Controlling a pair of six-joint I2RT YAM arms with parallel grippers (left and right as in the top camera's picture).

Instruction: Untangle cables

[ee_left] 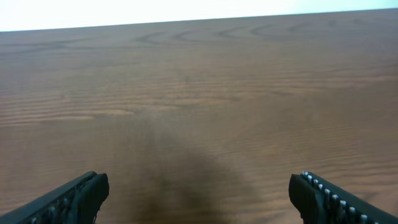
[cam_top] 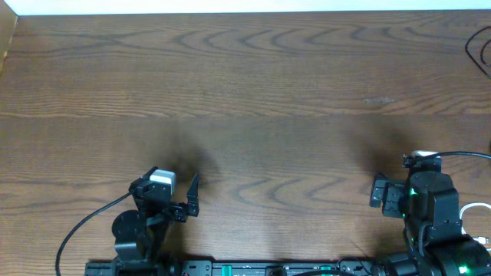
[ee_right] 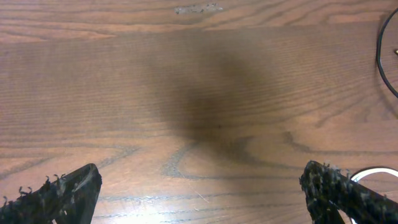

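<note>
A thin black cable [cam_top: 477, 50] curves in at the table's far right edge, mostly cut off; it also shows at the right edge of the right wrist view [ee_right: 380, 55]. A white cable loop [cam_top: 473, 208] lies beside the right arm, and a piece of it shows behind the right finger in the right wrist view [ee_right: 373, 173]. My left gripper [cam_top: 189, 198] [ee_left: 199, 190] is open and empty over bare wood at the front left. My right gripper [cam_top: 380, 193] [ee_right: 200, 183] is open and empty, left of both cables.
The wooden table [cam_top: 245, 92] runs to a white far edge. Thicker black wires [cam_top: 468, 155] run from the left gripper and the right arm. A small pale scuff [cam_top: 378, 100] marks the wood at the right.
</note>
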